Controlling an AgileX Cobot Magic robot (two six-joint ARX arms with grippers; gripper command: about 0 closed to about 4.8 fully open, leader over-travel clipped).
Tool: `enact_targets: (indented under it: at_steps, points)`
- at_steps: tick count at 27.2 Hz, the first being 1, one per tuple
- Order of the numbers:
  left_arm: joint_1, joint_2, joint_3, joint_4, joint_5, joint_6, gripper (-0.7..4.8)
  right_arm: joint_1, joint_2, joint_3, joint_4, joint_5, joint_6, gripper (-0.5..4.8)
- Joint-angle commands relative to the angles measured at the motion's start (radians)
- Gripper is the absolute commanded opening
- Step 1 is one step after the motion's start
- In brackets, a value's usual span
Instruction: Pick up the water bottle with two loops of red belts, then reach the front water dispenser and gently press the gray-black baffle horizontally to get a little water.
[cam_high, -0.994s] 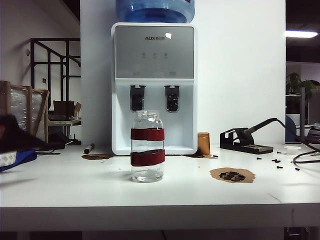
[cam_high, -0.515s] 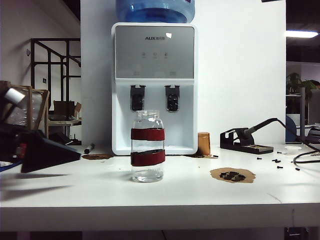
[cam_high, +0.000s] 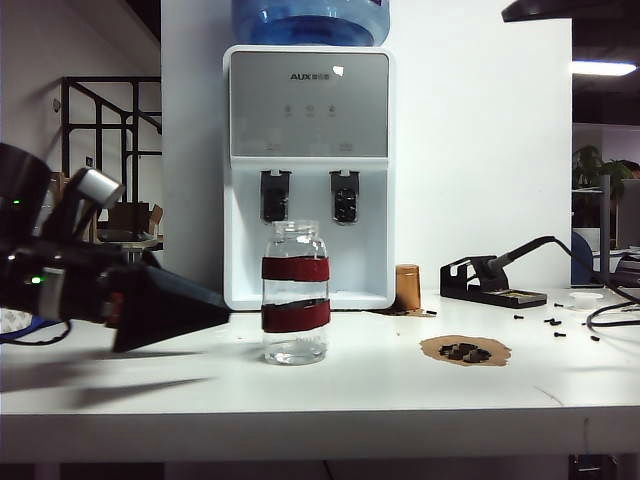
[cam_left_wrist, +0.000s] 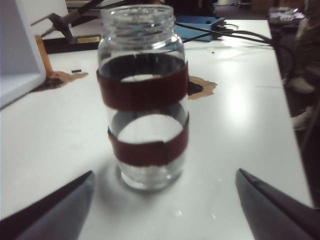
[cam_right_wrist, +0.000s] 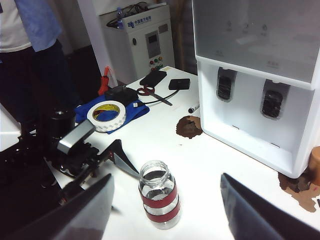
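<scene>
- Fingers of my left gripper (cam_left_wrist: 162, 210) stand wide apart, empty, near the clear glass water bottle with two red bands (cam_left_wrist: 143, 97) on the white table (cam_high: 400, 390).
- I should straddle it level (not pushing it), then squeeze.
- My right gripper (cam_right_wrist: 165, 210) hovers above, spread and empty.

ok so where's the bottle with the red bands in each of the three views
Exterior view: water bottle stands centre, before the water dispenser.
Left wrist view: it fills the middle, ahead of the open left gripper.
Right wrist view: low centre, beneath the open right gripper.
Shared landmark: the dispenser.
</scene>
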Motion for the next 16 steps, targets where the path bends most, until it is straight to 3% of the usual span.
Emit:
enact_targets:
  at_steps: [1, 7, 10, 16]
  points:
    - [-0.037, 0.0, 0.022, 0.024, -0.082, 0.003, 4.79, 0.0, -0.002, 0.003, 0.01, -0.004, 0.0, 3.46]
    - [-0.089, 0.024, 0.097, 0.008, -0.17, -0.036, 4.79, 0.0, -0.002, 0.003, 0.01, -0.003, 0.0, 3.46]
    - [-0.1, 0.062, 0.143, -0.005, -0.168, -0.078, 4.79, 0.0, -0.002, 0.003, 0.01, -0.001, -0.004, 3.46]
    - [-0.105, 0.111, 0.165, 0.001, -0.151, -0.08, 4.79, 0.0, 0.025, 0.003, 0.013, -0.001, -0.011, 3.46]
